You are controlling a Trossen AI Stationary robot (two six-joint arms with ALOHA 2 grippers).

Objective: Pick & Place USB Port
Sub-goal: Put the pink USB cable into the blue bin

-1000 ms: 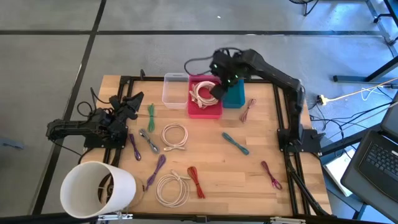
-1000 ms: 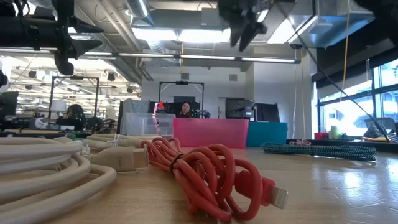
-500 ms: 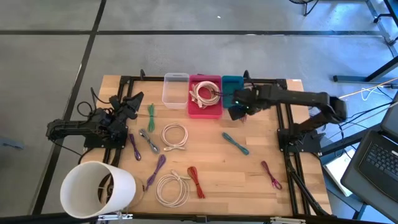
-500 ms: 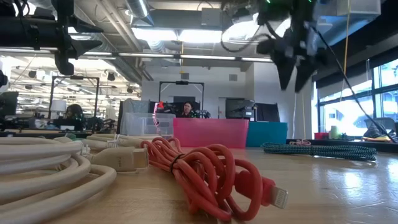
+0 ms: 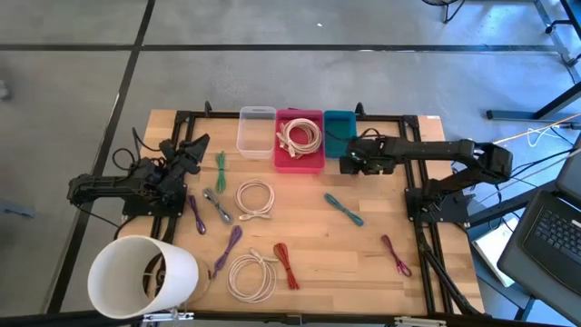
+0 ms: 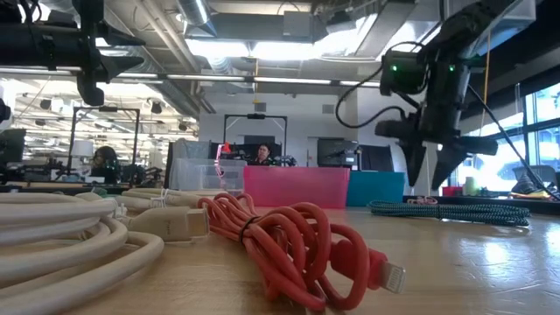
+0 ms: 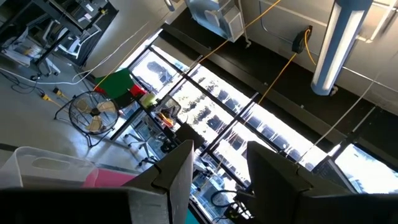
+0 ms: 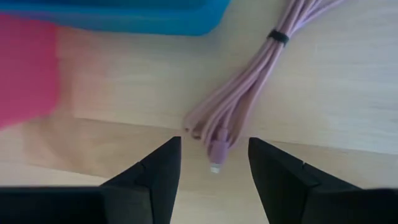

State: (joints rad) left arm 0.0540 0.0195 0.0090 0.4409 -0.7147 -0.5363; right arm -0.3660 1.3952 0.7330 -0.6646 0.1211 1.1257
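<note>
High view: the right gripper (image 5: 349, 164) hangs near the far edge beside the teal bin (image 5: 339, 132), having swung down from over the pink bin (image 5: 299, 154). The left gripper (image 5: 194, 148) waits by the left edge, fingers apart.

Right wrist view: open fingers straddle the pink cable (image 8: 249, 102); closing off-centre risks catching only its loose plug end.

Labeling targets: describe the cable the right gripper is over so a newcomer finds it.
Start at the teal bin at the table's back edge. Just off its front right corner, under the open right gripper, lies a pink cable. It is the only pale pink bundle, cinched by a dark tie.
</note>
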